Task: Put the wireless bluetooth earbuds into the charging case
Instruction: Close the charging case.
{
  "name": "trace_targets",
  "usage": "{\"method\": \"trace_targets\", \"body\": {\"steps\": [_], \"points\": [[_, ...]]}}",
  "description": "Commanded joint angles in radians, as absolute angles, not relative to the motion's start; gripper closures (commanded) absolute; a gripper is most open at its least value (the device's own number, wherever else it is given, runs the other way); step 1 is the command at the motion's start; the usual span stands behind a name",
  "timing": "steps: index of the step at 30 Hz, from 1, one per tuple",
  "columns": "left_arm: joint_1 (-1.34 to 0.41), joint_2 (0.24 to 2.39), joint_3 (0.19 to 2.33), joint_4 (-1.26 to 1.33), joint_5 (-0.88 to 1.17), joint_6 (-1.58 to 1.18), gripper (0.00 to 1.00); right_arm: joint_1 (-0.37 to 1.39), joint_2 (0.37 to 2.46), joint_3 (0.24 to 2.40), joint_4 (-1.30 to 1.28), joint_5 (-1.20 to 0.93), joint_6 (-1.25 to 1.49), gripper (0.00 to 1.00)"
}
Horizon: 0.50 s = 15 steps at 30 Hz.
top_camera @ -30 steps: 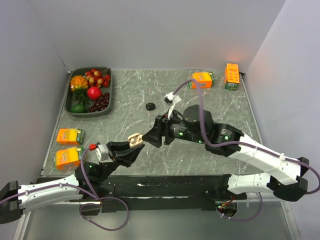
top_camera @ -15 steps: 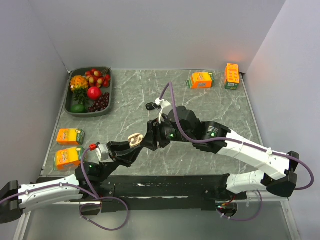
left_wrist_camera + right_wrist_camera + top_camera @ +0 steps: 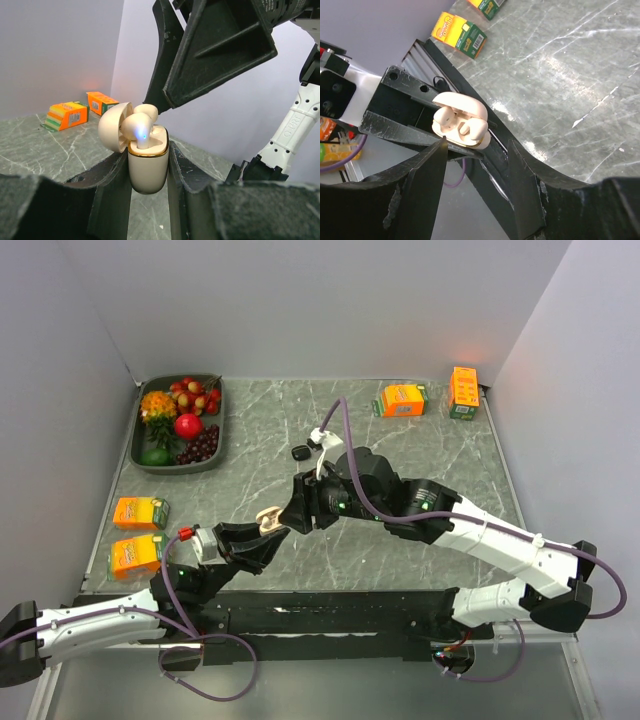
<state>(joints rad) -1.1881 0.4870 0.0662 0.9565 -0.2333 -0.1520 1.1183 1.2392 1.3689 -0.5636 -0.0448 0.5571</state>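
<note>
Left gripper (image 3: 262,532) is clenched on the 1 charging case (image 3: 148,172), upright with the lid swung back, presumably to present the wells. 2 white earbuds (image 3: 137,127) sit in it, the nearer one glowing blue. Right gripper (image 3: 477,150) hovers just above, fingers apart and empty, probably to press them home. Beyond, 1 dark item (image 3: 299,452) lies on the table (image 3: 420,450), too small to identify.

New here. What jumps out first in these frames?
The cream charging case stands front centre with its lid open, clamped upright in the left gripper, and one earbud in it glows blue. The right gripper hangs close over it, open and empty. At the far left sits a tray of bright fruit.
</note>
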Motion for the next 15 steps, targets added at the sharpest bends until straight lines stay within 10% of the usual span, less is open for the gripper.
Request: {"method": "trace_targets", "body": {"steps": [1,15], "points": [[-1.193,0.474,0.089,0.979,-0.216,-0.170,0.99,1.111,1.256,1.428,-0.552,-0.032,0.552,0.44],[-1.192,0.480,0.091,0.980,-0.206,-0.184,0.99,1.101,1.281,1.427,-0.535,-0.041,0.551,0.53]]}}
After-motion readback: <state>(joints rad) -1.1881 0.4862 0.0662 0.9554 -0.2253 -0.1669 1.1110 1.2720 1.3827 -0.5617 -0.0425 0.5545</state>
